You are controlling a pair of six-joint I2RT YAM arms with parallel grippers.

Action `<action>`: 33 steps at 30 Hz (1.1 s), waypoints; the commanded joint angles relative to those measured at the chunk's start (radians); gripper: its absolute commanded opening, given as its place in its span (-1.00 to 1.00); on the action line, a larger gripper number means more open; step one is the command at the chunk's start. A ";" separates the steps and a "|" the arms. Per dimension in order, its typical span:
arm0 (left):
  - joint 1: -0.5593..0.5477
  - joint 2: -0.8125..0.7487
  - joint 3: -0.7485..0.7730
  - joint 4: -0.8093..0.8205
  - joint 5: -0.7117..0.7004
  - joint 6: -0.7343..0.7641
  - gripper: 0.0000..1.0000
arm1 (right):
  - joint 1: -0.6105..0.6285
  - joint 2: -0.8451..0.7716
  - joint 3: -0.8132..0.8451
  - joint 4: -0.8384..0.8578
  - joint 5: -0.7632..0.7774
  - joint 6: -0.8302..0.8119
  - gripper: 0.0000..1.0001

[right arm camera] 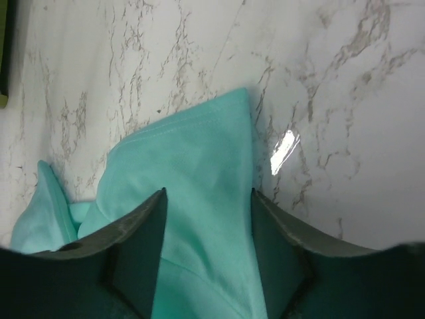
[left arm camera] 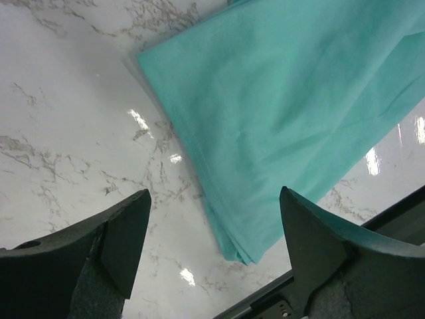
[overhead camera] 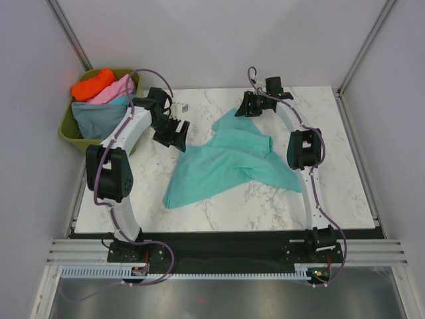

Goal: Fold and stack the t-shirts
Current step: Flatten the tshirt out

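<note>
Left gripper (overhead camera: 174, 137) is released, jaws wide above the marble table (overhead camera: 332, 186), with a hem corner of the teal-green t-shirt (overhead camera: 229, 159) under the gap, nearer its right finger and untouched. Right gripper (right arm camera: 207, 193) has its jaws apart, straddling the shirt's far tip, cloth flat between the fingers. Beyond the left gripper, the orange tee (overhead camera: 93, 83), pink tee (overhead camera: 114, 90) and blue-grey tee (overhead camera: 93, 116) are piled in the olive tub (overhead camera: 70, 135).

A white marble-patterned table (overhead camera: 219, 216) is sitting between plain pale walls (overhead camera: 219, 40); aluminium posts (overhead camera: 68, 33) are rising beyond the table's far corners, and light is glinting off the table's surface.
</note>
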 commanded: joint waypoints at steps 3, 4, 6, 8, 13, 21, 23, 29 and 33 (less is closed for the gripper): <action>-0.012 -0.092 -0.066 -0.027 -0.023 0.012 0.72 | 0.010 0.095 0.027 0.071 0.027 0.084 -0.20; -0.012 -0.096 -0.082 -0.026 -0.025 0.016 0.72 | 0.010 0.100 0.030 0.078 0.030 0.088 -0.29; -0.011 -0.107 -0.093 -0.026 -0.034 0.017 0.72 | 0.011 0.097 0.033 0.091 0.030 0.096 -0.62; -0.009 -0.093 -0.101 -0.024 -0.039 0.028 0.73 | 0.013 0.078 0.023 0.089 0.036 0.095 -1.00; 0.000 0.002 -0.028 -0.010 -0.042 0.043 0.75 | 0.007 -0.014 -0.010 0.079 0.026 0.070 -1.00; 0.014 0.233 0.218 0.004 -0.020 0.049 0.69 | -0.004 -0.149 -0.072 0.074 0.007 0.076 -1.00; 0.015 0.289 0.255 -0.003 -0.016 0.057 0.61 | -0.004 -0.163 -0.088 0.069 0.006 0.073 -1.00; 0.018 0.350 0.286 -0.016 0.038 0.078 0.13 | -0.004 -0.172 -0.080 0.068 0.010 0.075 -1.00; 0.023 0.375 0.281 -0.022 0.059 0.083 0.08 | -0.004 -0.166 -0.080 0.068 0.012 0.075 -1.00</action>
